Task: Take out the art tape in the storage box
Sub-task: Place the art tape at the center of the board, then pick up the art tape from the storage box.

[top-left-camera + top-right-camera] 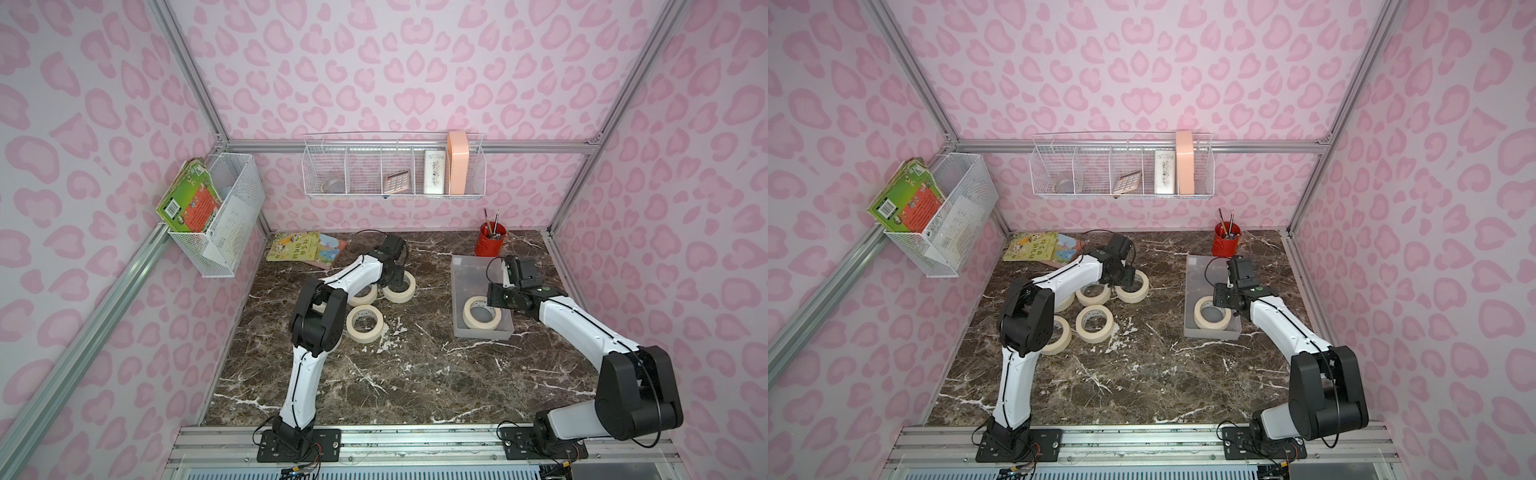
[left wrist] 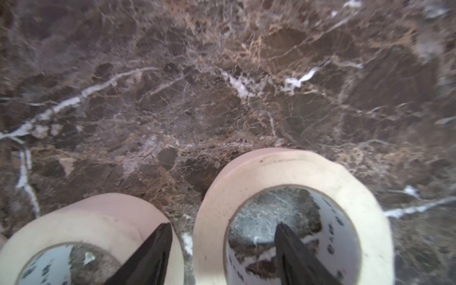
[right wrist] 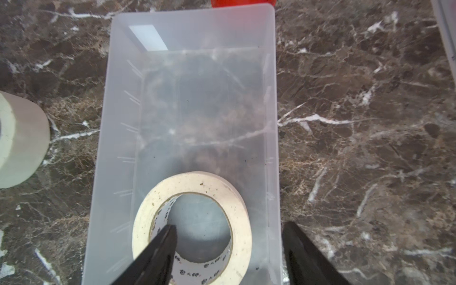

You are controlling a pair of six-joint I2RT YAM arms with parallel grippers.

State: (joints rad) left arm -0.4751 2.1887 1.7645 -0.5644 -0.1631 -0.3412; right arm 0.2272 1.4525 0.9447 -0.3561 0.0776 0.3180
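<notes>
last roll (image 3: 197, 182) in storage box (image 3: 123, 103); right fingers (image 3: 158, 254) wide astride its rim: pinch squarely, lift straight. left fingers (image 2: 148, 254) wide.

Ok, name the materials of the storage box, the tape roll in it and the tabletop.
Storage box: frosted translucent plastic; veins show through its floor. Tape roll: probably paper masking tape, matte cream, printed white core. Tabletop: brown white-veined marble look; stone or laminate, cannot tell.

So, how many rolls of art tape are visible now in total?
6. One roll lies in the storage box. Five lie on the table: one at the left end effector, four beside the left arm, which partly hides two.
</notes>
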